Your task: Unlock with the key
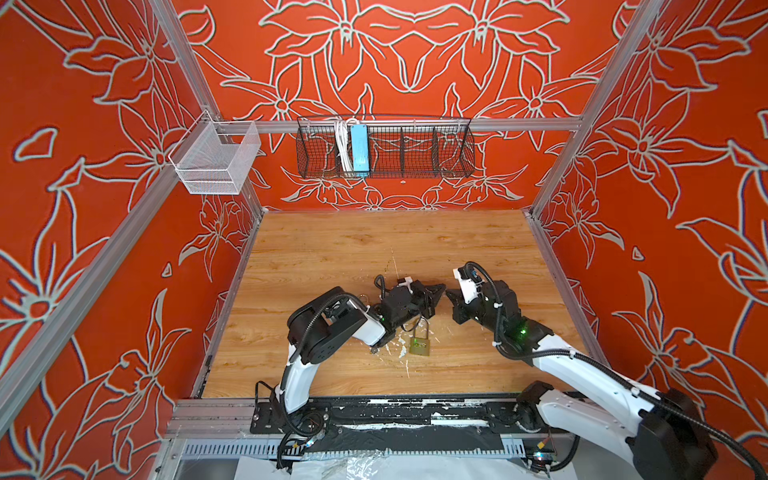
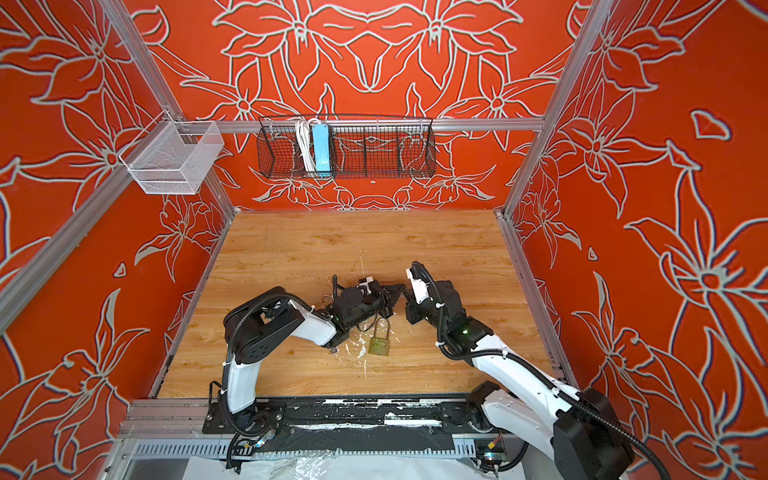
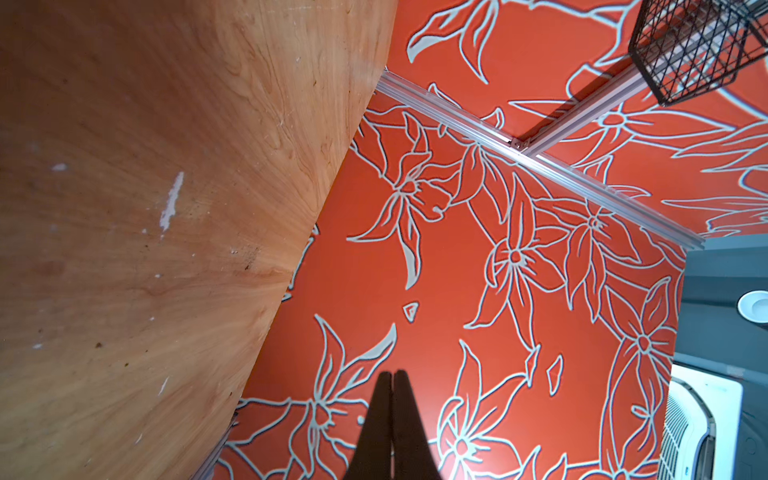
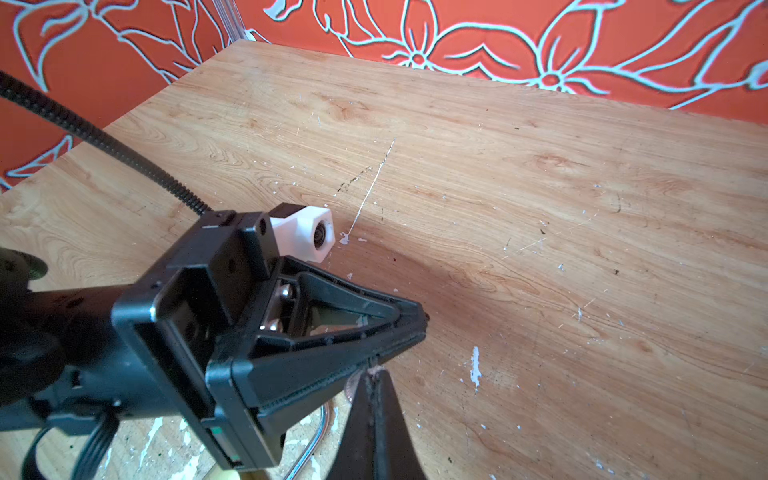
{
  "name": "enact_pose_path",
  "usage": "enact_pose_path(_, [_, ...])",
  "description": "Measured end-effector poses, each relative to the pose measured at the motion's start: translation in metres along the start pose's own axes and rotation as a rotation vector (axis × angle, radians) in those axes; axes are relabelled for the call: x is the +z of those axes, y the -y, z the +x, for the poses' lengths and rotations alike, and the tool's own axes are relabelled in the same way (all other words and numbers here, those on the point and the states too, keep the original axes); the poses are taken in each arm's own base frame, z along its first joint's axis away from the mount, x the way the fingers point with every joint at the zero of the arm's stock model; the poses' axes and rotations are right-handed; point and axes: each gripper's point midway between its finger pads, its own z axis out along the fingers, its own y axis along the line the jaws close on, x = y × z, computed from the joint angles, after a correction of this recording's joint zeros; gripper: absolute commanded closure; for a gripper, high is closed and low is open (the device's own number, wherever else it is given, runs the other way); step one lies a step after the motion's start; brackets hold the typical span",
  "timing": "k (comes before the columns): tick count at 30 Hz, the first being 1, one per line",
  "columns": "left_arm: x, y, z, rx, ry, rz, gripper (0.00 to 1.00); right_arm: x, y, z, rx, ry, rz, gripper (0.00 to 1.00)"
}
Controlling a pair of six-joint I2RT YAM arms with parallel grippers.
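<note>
Power strip (image 1: 359, 149) and white cable (image 1: 341, 147) in black wire basket (image 1: 415, 156); left hand (image 3: 392, 376) and right hand (image 4: 374, 376), fingers together

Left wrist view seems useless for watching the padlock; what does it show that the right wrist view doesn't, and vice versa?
Left wrist only: the black wire basket and a white vented appliance. Right wrist only: the padlock's chrome shackle and the shut right end effector. Both: the wooden table, the red floral wall and the shut left end effector.
</note>
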Motion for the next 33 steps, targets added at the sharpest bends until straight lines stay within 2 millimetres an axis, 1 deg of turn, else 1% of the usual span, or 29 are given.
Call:
enact_pose_path(1, [0.0,0.001,0.0,0.02,-0.005,-0.002,1.0,-0.001,0.001,0.001,0.001,0.002,0.004,0.83])
enact_pose_path(2, [-0.001,0.001,-0.001,0.041,-0.008,-0.007,1.0,-0.002,0.002,0.002,0.004,0.005,0.009,0.78])
enact_pose_path(4, [-0.004,0.002,-0.012,0.103,0.006,-0.041,1.0,-0.007,0.004,0.003,0.005,0.02,0.021,0.7])
enact_pose_path(5, [-0.007,0.004,-0.019,0.132,0.017,-0.06,1.0,-0.009,0.006,0.002,0.008,0.03,0.028,0.67])
enact_pose_path(7, [-0.016,0.014,-0.039,0.214,0.049,-0.101,1.0,-0.015,0.008,0.001,0.01,0.059,0.04,0.62])
enact_pose_path(10, [-0.033,0.037,-0.064,0.359,0.083,-0.151,1.0,-0.025,0.009,-0.004,0.017,0.11,0.046,0.55])
enact_pose_path(11, [-0.037,0.042,-0.07,0.395,0.093,-0.165,1.0,-0.028,0.009,-0.006,0.018,0.129,0.046,0.52])
enact_pose_path(13, [-0.047,0.05,-0.077,0.537,0.104,-0.228,1.0,-0.033,0.009,-0.009,0.023,0.167,0.042,0.49])
enact_pose_path(15, [-0.053,0.054,-0.075,0.673,0.099,-0.293,1.0,-0.035,0.008,-0.01,0.025,0.186,0.031,0.44])
enact_pose_path(18, [-0.065,0.064,-0.058,0.95,0.106,-0.37,1.0,-0.036,0.0,-0.014,0.033,0.207,-0.012,0.4])
enact_pose_path(20, [-0.076,0.073,-0.038,1.141,0.101,-0.365,1.0,-0.033,-0.007,-0.017,0.039,0.214,-0.054,0.38])
enact_pose_path(22, [-0.091,0.077,-0.016,1.308,0.073,-0.325,1.0,-0.025,-0.016,-0.014,0.053,0.193,-0.111,0.38])
enact_pose_path(24, [-0.106,0.076,-0.009,1.426,0.059,-0.294,1.0,-0.015,-0.024,-0.011,0.079,0.154,-0.16,0.36])
enact_pose_path(26, [-0.118,0.07,-0.008,1.518,0.033,-0.283,1.0,-0.005,-0.032,-0.012,0.102,0.125,-0.203,0.35])
enact_pose_path(30, [-0.144,0.059,-0.002,1.637,-0.016,-0.225,1.0,0.011,-0.05,-0.035,0.112,0.136,-0.3,0.35])
enact_pose_path(31, [-0.152,0.06,-0.001,1.647,-0.021,-0.189,1.0,0.013,-0.055,-0.042,0.106,0.155,-0.331,0.34])
enact_pose_path(33, [-0.162,0.064,-0.006,1.647,-0.006,-0.145,1.0,0.014,-0.065,-0.048,0.097,0.2,-0.397,0.32])
